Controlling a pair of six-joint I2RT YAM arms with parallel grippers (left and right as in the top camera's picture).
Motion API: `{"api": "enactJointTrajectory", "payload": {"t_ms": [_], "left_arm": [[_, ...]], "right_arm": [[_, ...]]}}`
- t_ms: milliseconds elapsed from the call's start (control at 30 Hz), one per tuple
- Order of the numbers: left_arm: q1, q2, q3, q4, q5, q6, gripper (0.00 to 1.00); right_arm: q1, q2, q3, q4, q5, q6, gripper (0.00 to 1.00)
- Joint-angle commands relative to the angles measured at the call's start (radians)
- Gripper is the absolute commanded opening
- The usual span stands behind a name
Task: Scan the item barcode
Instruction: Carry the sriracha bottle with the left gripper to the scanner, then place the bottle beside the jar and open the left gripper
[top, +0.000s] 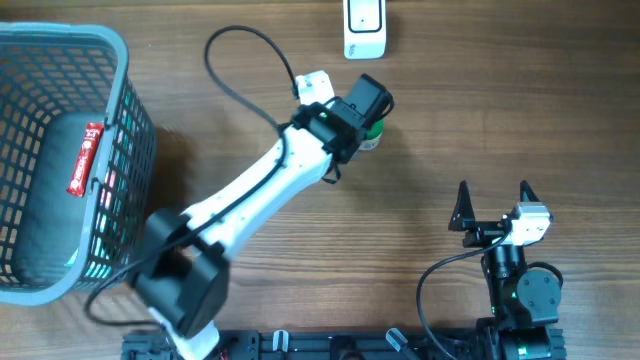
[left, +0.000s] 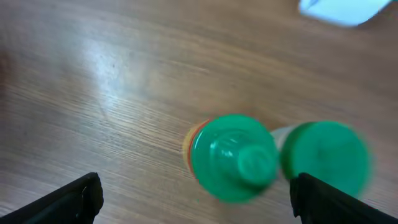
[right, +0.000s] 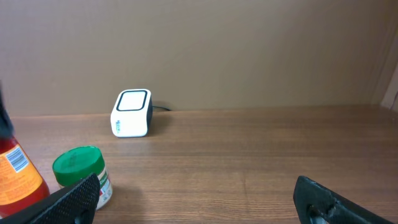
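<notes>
A red bottle with a green nozzle cap (left: 233, 158) stands upright on the table, and a small white jar with a green lid (left: 323, 158) stands right beside it. My left gripper (left: 199, 205) hovers above the bottle, open and holding nothing. From overhead the left gripper (top: 357, 108) hides most of both items; only a bit of the green lid (top: 373, 130) shows. The white barcode scanner (top: 365, 28) sits at the far edge. The right wrist view shows the scanner (right: 132, 113), the jar (right: 79, 171) and the bottle (right: 15, 177). My right gripper (top: 494, 195) rests open and empty.
A teal wire basket (top: 125, 130) stands at the left with a red packet (top: 85, 158) inside. The left arm's black cable (top: 240, 45) loops over the table behind the arm. A brown wall rises behind the scanner.
</notes>
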Motion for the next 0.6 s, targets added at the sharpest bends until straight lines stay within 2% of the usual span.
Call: {"api": "enactJointTrajectory", "payload": {"t_ms": [0,367,500,567], "left_arm": [[0.002,-0.114,0.005,-0.026,0.015,-0.001,1.00],[0.002,-0.319,0.005,-0.085,-0.008,0.006,0.98],[0.002,-0.381,0.005,-0.087,-0.032,0.087,0.99],[0.003,-0.406,0.005,-0.100,-0.081,0.089,1.00]], "right_arm": [[0.004,-0.006,-0.001,0.002,-0.013,-0.011,1.00],[0.004,-0.006,-0.001,0.002,-0.013,-0.011,1.00],[0.004,-0.006,-0.001,0.002,-0.013,-0.011,1.00],[0.004,-0.006,-0.001,0.002,-0.013,-0.011,1.00]]}}
